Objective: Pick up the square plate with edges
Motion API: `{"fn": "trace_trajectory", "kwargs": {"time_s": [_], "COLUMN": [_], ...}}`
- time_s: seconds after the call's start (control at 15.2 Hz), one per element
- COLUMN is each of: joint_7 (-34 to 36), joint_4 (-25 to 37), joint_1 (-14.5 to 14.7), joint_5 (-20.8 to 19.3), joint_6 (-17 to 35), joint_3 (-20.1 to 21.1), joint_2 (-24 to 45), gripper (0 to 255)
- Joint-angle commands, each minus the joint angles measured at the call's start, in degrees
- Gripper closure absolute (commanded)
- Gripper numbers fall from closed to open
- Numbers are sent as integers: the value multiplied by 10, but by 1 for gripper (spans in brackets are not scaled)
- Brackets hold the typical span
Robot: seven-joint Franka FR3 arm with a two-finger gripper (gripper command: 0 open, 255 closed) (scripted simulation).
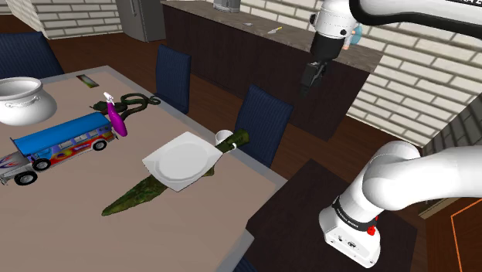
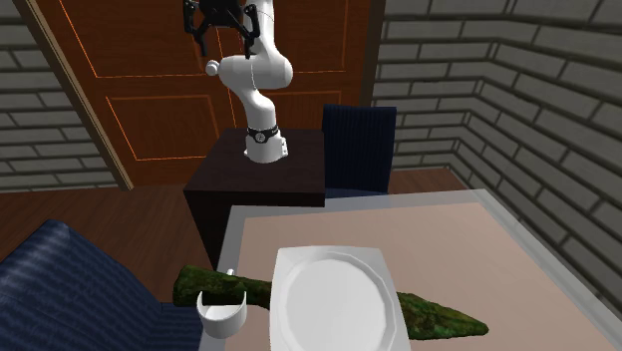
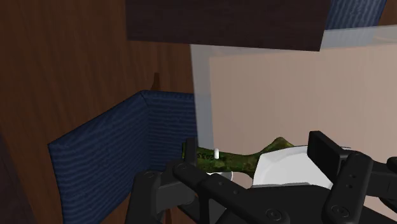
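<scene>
shoulder view: all-black gripper (image 1: 309, 80) hangs high, well apart from the beige desk (image 1: 69, 224). the white square plate with raised edges (image 1: 183, 160) lies across a long mottled green object (image 1: 131, 197), with a small white cup (image 1: 223, 137) just beside it.
second exterior view: gripper fingers stand apart, empty.
wrist view: plate (image 3: 286, 168) is far below the gripper.
risk: perched plate may rock or slide under rim contact, and the cup may get knocked.

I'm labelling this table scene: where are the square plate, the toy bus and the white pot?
square plate (image 1: 180, 161): shoulder view, its flat middle.
toy bus (image 1: 60, 132): shoulder view, its blue roof.
white pot (image 1: 23, 109): shoulder view, its rounded side.
</scene>
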Motion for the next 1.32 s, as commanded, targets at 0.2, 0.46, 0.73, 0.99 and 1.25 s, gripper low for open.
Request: {"fn": "trace_trajectory", "kwargs": {"time_s": [0.2, 0.46, 0.73, 0.99, 1.25], "joint_7": [-20, -55, -100, -157, -222], "joint_4": [-12, -17, -9, 13, 51], "joint_1": [0, 4, 14, 28, 37], "joint_5": [25, 66, 121, 192, 278], "joint_6": [53, 119, 175, 216, 236], "joint_3": [-33, -75, -114, -149, -174], "joint_2": [45, 116, 198, 289, 388], "gripper": [0, 0, 0, 0, 0]}}
